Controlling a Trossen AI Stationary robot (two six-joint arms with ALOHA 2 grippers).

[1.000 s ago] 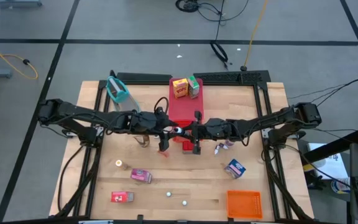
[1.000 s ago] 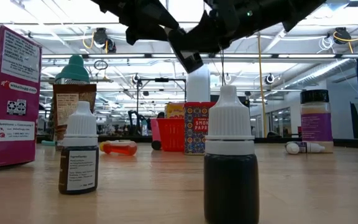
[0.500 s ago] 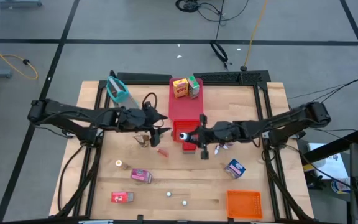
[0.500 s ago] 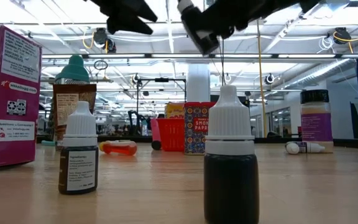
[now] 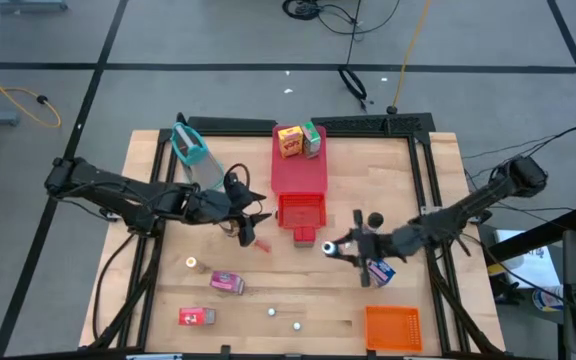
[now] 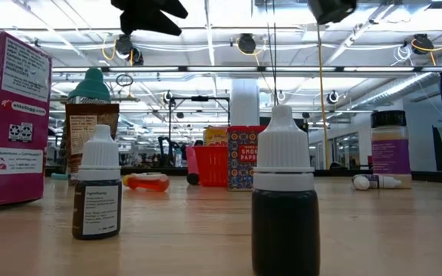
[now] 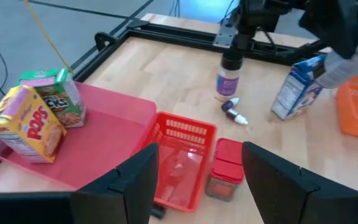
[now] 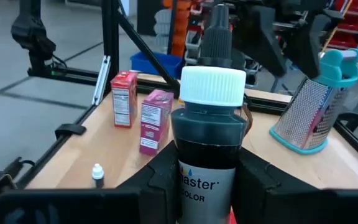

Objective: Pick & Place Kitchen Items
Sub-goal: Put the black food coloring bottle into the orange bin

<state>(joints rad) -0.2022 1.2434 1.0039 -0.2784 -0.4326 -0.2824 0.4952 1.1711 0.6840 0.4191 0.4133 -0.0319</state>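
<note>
Tabletop cartons (image 5: 298,141) flank right claw's (image 5: 334,247) bottle (image 8: 208,140).

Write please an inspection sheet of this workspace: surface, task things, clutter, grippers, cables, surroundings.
Surface: wooden table in a black frame.
Task things: two cartons on the red tray; pink carton, red carton, blue carton, two small bottles on the wood; red-capped jar beside the red basket.
Clutter: grater; orange bin.
Grippers: right gripper shut on a dark bottle, above the table right of the basket; left gripper open, left of the basket.
Cables: loose ones on the floor beyond the table.
Surroundings: grey floor; nobody seen.
</note>
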